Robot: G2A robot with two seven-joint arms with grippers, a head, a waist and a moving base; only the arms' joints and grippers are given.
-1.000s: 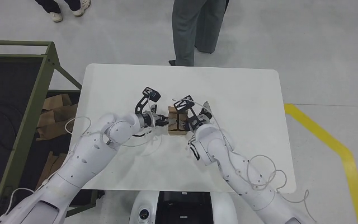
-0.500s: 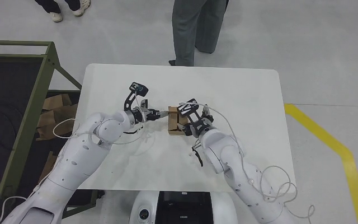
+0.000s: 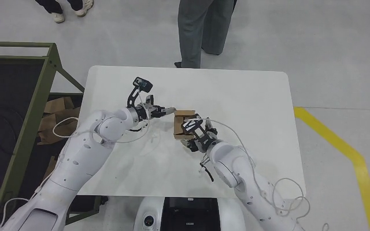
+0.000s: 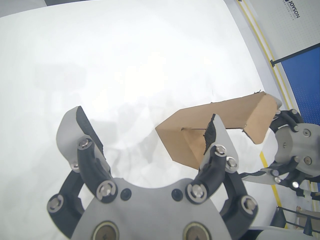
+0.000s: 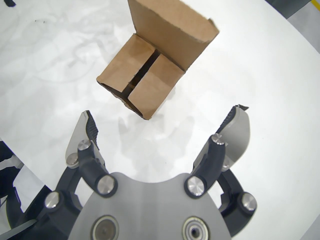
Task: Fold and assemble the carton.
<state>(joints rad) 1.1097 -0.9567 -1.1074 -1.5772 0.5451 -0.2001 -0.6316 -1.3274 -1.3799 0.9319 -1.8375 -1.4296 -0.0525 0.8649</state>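
One carton (image 5: 155, 83), lid raised, on one table (image 5: 250, 63); left gripper (image 4: 147, 116), right gripper (image 5: 162, 112), both wide

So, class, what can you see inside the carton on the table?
Two small flaps lie folded across the carton opening, a dark slit between them; the big lid flap stands raised. The flaps cover the inside, and the slit shows only darkness.
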